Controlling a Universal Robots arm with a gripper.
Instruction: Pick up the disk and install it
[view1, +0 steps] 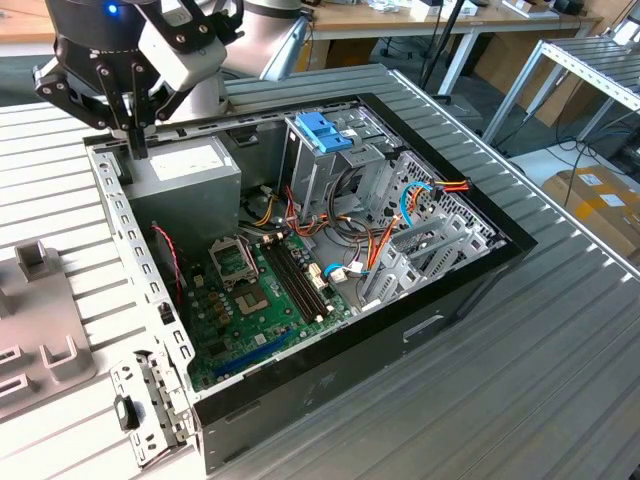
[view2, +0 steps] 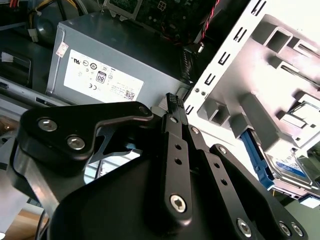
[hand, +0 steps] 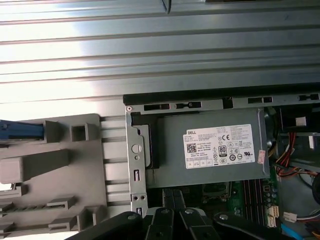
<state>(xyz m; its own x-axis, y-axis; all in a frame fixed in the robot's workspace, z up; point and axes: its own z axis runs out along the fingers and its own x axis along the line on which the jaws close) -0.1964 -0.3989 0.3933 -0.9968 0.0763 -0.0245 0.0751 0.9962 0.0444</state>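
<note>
Exterior view: ribbed metal table (view1: 560, 380) with an open computer case (view1: 420, 330) lying flat on it, circuit board (view1: 255, 300) and wires (view1: 380, 240) exposed, blue handle (view1: 325, 130) atop the drive cage (view1: 305, 175). Grey plastic holder (view1: 40, 340) on the table at the exterior view's left, beside the case. Behind, wooden workbenches (view1: 400, 18); at the exterior view's right, a metal rack (view1: 600, 60) and a cardboard box (view1: 600, 200). Gripper (view1: 137, 150) poised over the case's corner, just above the grey power supply (view1: 190, 170), fingers (view1: 135, 130) pressed together, nothing between them.

Second wrist view: gripper (view2: 173, 100) pinched narrow and empty, close over the power supply (view2: 105, 60) edge. The disk (view2: 287, 167) lying in the holder (view2: 280, 65) outside the case, blue rail along one side, well apart from the gripper.

First wrist view: gripper (hand: 172, 192) above the case rim; power supply (hand: 215, 150) label up; the disk (hand: 20, 131) as a blue strip in the holder (hand: 50, 170), on the ribbed table (hand: 160, 60).
</note>
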